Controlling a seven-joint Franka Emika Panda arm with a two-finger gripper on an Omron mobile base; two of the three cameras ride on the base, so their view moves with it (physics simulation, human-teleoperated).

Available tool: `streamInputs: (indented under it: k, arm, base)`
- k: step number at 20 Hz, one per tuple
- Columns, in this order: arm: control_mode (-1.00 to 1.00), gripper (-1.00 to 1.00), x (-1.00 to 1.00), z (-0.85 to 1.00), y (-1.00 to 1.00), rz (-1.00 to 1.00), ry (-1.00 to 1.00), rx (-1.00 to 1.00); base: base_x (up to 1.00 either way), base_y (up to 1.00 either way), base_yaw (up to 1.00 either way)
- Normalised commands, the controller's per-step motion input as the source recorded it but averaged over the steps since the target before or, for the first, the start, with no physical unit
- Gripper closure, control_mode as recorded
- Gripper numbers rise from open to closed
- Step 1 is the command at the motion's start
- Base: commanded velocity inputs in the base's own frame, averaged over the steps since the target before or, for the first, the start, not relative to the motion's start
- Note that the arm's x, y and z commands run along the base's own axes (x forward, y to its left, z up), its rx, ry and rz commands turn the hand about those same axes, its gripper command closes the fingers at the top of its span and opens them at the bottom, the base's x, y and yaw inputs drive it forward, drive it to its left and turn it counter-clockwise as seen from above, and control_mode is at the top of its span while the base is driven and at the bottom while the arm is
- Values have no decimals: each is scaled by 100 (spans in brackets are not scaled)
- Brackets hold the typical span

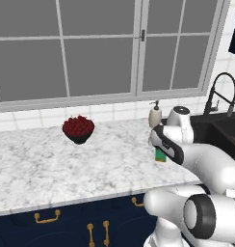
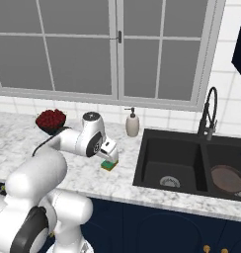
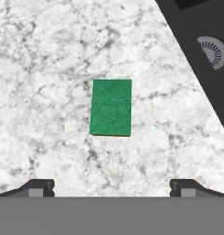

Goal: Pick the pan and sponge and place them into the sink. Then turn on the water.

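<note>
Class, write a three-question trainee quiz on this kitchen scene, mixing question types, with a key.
1. True or false: the pan already lies in the sink.
2. What is the tool hovering above? A sponge, B bowl, C faucet.
3. Fill in: the tool's jaws are ____.

Key: 1 true, right basin. 2 A, the green sponge on the counter. 3 open, nothing held.

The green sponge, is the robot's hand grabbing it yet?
Apart. In the hand view the sponge lies flat on the marble counter, and bare counter shows between it and the open gripper fingertips.
</note>
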Motion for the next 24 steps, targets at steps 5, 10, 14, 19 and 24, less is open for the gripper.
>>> streamInputs:
  k: [5,10,14,19,24]
  arm:
    - [-100,-100,38,-24,3,0,5,0]
    - [-100,-100,23,-14,-2,0,4,0]
    - [-100,-100,13,-24,-5,0,0,0]
    - [-100,-100,10,-28,-12,0,0,0]
    - [-100,-100,0,-22,-13,0,0,0]
  base:
    - [0,0,0]
    - [0,0,0]
    - [0,0,0]
    - [0,0,0]
    - [0,0,0]
